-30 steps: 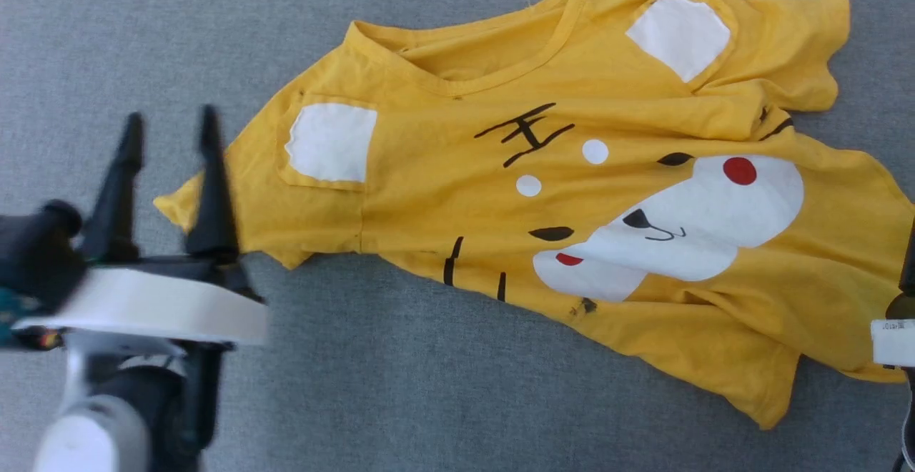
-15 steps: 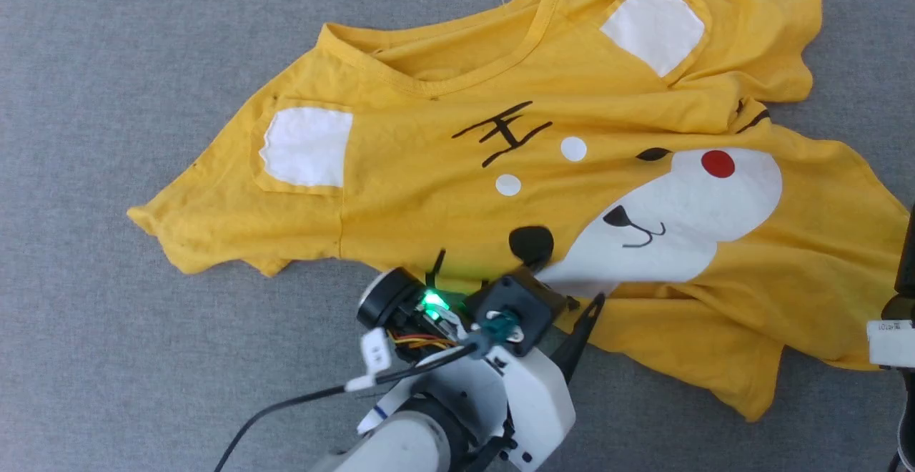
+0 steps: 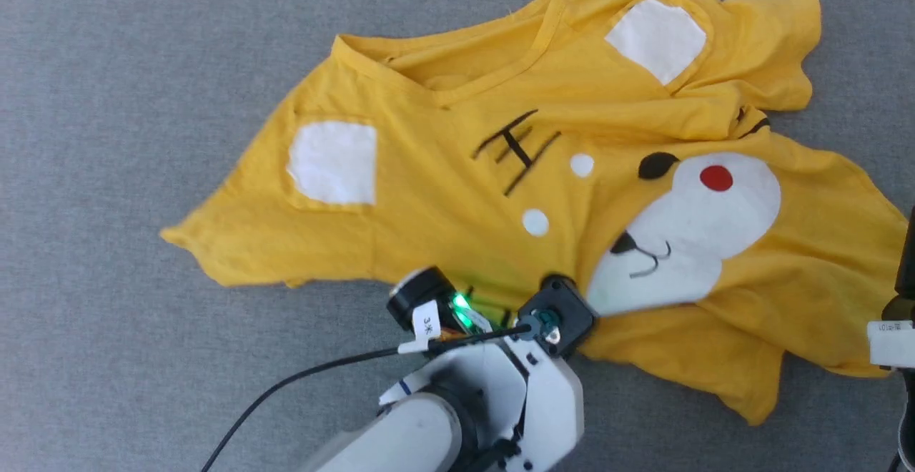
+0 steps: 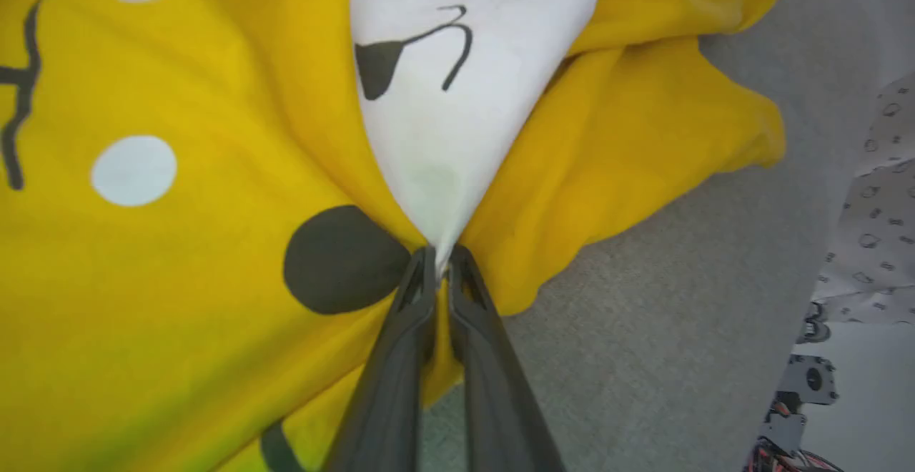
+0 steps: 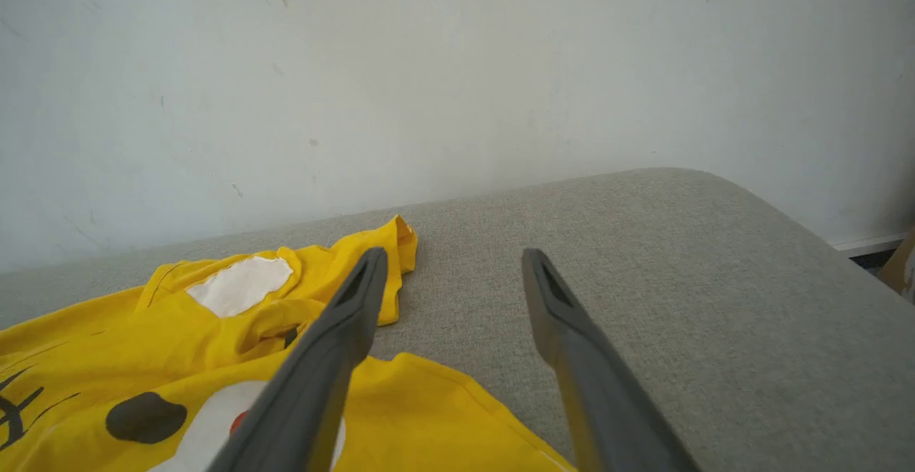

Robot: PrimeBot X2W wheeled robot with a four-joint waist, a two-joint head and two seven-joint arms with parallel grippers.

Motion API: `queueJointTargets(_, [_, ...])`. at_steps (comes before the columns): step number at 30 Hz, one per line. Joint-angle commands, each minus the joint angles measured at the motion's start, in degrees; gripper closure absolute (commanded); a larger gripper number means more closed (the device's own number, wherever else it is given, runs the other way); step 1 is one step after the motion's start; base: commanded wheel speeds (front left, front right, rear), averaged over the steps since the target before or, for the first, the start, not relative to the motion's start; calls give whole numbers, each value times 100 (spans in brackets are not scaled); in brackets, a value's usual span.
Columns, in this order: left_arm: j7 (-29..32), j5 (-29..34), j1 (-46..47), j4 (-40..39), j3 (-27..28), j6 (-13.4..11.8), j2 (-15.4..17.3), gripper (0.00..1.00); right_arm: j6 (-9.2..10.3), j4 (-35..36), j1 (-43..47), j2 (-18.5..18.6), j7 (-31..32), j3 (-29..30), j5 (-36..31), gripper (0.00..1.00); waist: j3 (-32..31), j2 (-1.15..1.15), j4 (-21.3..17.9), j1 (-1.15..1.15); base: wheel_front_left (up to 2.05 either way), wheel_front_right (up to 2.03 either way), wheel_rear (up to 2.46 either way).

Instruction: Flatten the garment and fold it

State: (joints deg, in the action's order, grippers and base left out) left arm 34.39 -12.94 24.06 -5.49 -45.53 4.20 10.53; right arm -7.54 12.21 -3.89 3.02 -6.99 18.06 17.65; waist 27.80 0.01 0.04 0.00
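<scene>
Yellow garment (image 3: 443, 193), print side up, lies spread but creased on the grey fabric surface (image 3: 107, 100). Left pincer (image 4: 442, 254), at the garment's near edge, is clamped on a fold of its white muzzle print. Right pincer (image 5: 454, 257), jaws apart and empty, hovers at the garment's right edge, apparently clear of it.

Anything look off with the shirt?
Yes. The T-shirt lies askew and rumpled: the left hand pinches the white muzzle print into a peak, and the sleeve at the head view's upper right is crumpled.
</scene>
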Motion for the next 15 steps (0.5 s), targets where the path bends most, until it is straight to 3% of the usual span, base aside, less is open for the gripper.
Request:
queueJointTargets(1, [138, -200, -232, 85, -122, 106, 85, 100, 5, 5, -8, -14, 11, -7, -35, 0, -96, -1, 63, 0, 0, 0, 0])
queueJointTargets(6, [173, -859, -321, -754, -52, 245, 430, 100, 5, 42, 66, -14, 72, 18, -77, 0, -328, -1, 180, 0, 0, 0, 0])
queueJointTargets(10, [505, -991, -742, -1226, 85, 113, 981, 100, 5, 70, 142, -14, 135, 29, -92, 0, -504, -1, 256, 0, 0, 0, 0])
queueJointTargets(15, [1035, -1699, -1777, -1503, 32, -81, 1484, 100, 5, 95, 241, -14, 187, 39, -81, 0, -653, -1, 308, 0, 0, 0, 0])
